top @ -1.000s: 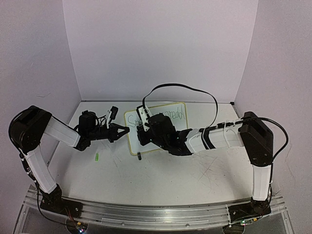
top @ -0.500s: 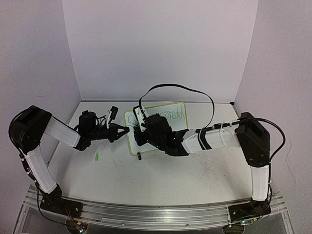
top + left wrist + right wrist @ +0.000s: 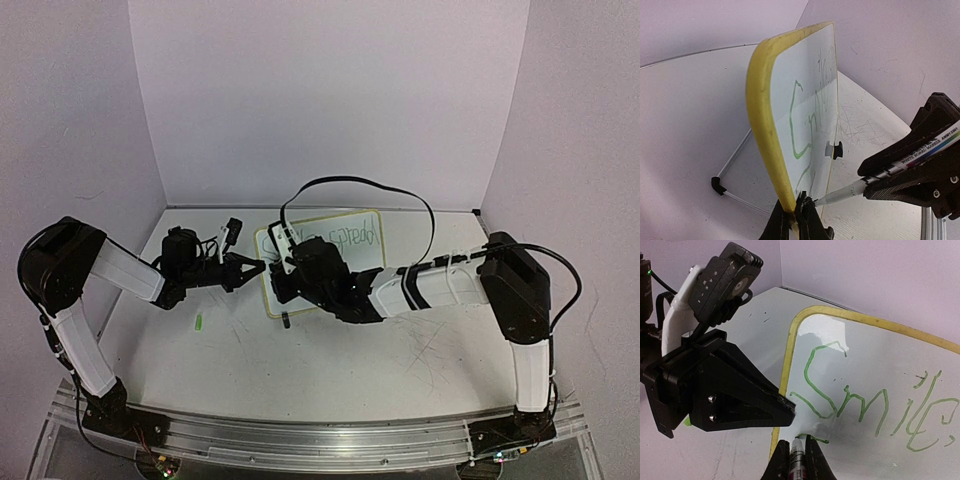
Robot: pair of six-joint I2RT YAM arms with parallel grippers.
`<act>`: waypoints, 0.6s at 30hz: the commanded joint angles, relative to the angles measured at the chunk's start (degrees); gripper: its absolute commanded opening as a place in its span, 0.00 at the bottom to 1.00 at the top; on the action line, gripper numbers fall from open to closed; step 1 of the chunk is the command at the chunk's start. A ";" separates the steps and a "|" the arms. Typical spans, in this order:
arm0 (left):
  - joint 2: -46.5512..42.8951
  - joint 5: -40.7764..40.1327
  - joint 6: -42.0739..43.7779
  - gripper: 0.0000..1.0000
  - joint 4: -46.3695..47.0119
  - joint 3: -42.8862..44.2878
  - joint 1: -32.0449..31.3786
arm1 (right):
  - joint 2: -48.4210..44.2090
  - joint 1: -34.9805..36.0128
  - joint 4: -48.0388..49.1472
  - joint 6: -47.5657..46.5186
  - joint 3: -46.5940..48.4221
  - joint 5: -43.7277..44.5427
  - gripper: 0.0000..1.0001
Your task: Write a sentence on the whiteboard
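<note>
Small rectangular whiteboard with rounded corners and a thin pale yellow frame [image 3: 362,250], propped at a tilt on the far middle of the scratched white table [image 3: 330,365], viewed from above with one small black foot [image 3: 285,320] at its near left corner. Light green handwritten sentence [image 3: 347,238] across the far part of the face, too small here to read. Left gripper [image 3: 260,268] stretched in from the left, clenched on the board's left edge. Right gripper [image 3: 287,282] low over the left half of the board, mostly hidden under its own wrist. Small light green piece [image 3: 199,322] lying near the left arm, well apart from the board. From the left wrist: board nearly edge-on, yellow rim pinched between the two black fingers [image 3: 807,222]; thin wire stand with a black elbow [image 3: 716,185] behind it; on the right, right gripper clamped around a white-barrelled whiteboard marker [image 3: 920,152], tip at the board face just beside those fingers. From the right wrist: marker gripped between the fingers, tip on the white surface just under the large green "S" of "Smile,", with a short green stroke just right of the tip; left gripper's black jaws closed on the frame at the left.
</note>
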 commanded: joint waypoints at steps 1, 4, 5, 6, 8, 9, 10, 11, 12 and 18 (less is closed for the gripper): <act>1.23 -7.69 6.57 0.00 -6.03 -0.49 0.50 | -0.80 -0.03 -0.66 1.02 -2.23 3.89 0.00; 1.27 -7.62 6.55 0.00 -6.06 -0.46 0.52 | -1.66 -0.08 -0.86 1.67 -3.45 6.65 0.00; 1.22 -7.65 6.55 0.00 -6.01 -0.48 0.52 | -1.86 -0.08 -0.95 1.77 -3.98 7.17 0.00; 1.20 -7.65 6.58 0.00 -6.05 -0.48 0.53 | -2.12 -0.08 -1.01 2.03 -4.44 7.52 0.00; 1.18 -7.59 6.55 0.00 -6.04 -0.53 0.51 | -2.78 -0.05 -1.09 2.61 -5.57 8.32 0.00; 1.17 -7.53 6.55 0.00 -6.02 -0.57 0.52 | -3.12 -0.08 -1.10 2.91 -6.21 8.58 0.00; 1.14 -7.52 6.55 0.00 -6.03 -0.58 0.54 | -3.40 -0.06 -1.10 3.14 -6.69 8.71 0.00; 1.10 -7.50 6.55 0.00 -6.07 -0.58 0.54 | -3.68 -0.06 -1.10 3.34 -7.13 8.68 0.00; 1.09 -7.54 6.55 0.00 -6.06 -0.59 0.49 | -3.85 -0.03 -1.10 3.57 -7.57 8.33 0.00; 1.18 -7.52 6.57 0.00 -6.02 -0.51 0.53 | -2.42 0.27 -1.01 3.91 -6.98 5.36 0.00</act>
